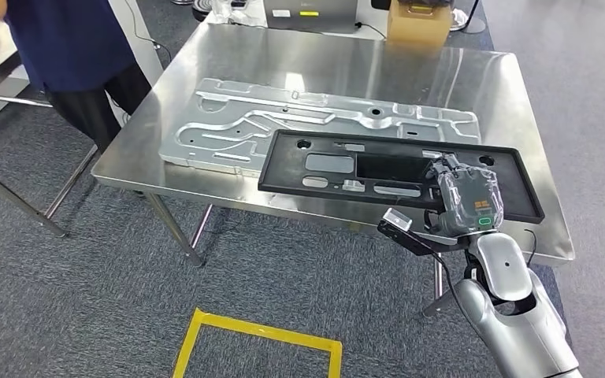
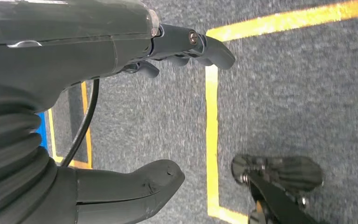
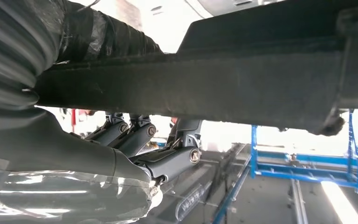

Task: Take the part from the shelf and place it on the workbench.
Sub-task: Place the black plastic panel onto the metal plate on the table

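The right hand (image 1: 463, 197) grips the near edge of the black part (image 1: 398, 172), which is held up over the workbench (image 1: 347, 55) and a silver panel (image 1: 228, 126), while the left hand (image 2: 121, 116) hangs with its fingers apart, holding nothing

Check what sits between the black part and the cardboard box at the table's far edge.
In the head view, the silver stamped metal panel lies between black part and cardboard box, then bare tabletop.

Silver right arm (image 1: 512, 315), plastic-wrapped grey right hand (image 1: 466, 201), ribbed grey cover, dark fingers (image 3: 168, 161), black cable.
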Action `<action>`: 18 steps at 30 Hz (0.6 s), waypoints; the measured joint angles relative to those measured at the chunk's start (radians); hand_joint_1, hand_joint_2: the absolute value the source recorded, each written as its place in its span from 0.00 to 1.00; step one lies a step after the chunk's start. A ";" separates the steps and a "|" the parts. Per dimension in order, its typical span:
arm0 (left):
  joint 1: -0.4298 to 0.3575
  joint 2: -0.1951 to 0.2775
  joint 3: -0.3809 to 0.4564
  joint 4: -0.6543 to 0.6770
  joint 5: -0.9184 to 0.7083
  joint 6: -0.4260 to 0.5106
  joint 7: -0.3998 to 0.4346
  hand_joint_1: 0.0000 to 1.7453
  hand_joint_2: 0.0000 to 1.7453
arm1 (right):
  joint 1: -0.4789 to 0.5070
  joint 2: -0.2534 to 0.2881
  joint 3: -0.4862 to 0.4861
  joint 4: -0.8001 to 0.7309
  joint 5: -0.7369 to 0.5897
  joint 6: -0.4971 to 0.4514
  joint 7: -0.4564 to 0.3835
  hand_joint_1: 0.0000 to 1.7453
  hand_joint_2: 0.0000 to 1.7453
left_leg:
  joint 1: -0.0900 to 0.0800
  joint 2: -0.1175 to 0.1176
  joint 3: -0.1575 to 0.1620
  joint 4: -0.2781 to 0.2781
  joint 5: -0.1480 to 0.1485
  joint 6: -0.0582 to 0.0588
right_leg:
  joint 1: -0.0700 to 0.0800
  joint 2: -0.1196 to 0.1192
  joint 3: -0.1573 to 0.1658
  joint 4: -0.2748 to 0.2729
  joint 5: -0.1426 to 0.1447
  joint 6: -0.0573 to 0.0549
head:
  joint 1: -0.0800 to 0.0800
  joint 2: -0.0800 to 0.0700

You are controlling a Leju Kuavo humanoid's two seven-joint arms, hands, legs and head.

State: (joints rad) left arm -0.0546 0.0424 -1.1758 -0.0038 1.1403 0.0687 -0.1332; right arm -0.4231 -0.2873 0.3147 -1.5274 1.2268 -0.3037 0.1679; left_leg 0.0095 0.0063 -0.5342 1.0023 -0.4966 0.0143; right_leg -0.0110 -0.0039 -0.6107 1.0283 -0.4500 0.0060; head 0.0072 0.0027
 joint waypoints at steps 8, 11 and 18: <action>0.003 0.000 -0.003 0.000 0.009 0.000 -0.002 0.00 1.00 | 0.001 0.000 0.001 0.001 0.000 0.001 0.000 1.00 1.00 | 0.005 0.000 -0.170 0.285 -0.074 -0.017 | 0.000 0.009 0.043 -0.009 -0.029 -0.032 | 0.000 0.000; 0.004 0.001 -0.006 0.000 0.011 0.000 -0.002 0.00 1.00 | 0.000 0.000 0.002 0.001 0.000 0.001 0.000 1.00 1.00 | 0.002 -0.003 -0.099 0.093 0.045 -0.005 | 0.002 0.014 0.065 -0.005 -0.049 -0.022 | 0.000 0.000; 0.001 0.001 -0.008 0.000 0.026 0.000 -0.003 0.00 1.00 | -0.003 0.000 0.004 0.001 0.000 0.001 -0.001 1.00 1.00 | 0.004 -0.004 -0.052 0.006 0.051 0.025 | 0.004 0.013 0.048 0.047 -0.091 0.015 | 0.000 0.000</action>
State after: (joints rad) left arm -0.0531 0.0435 -1.1840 -0.0038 1.1661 0.0686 -0.1365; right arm -0.4260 -0.2869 0.3183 -1.5267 1.2269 -0.3026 0.1668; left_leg 0.0131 0.0027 -0.5865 1.0081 -0.4461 0.0391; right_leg -0.0075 0.0092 -0.5632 1.0755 -0.5405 0.0208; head 0.0075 0.0027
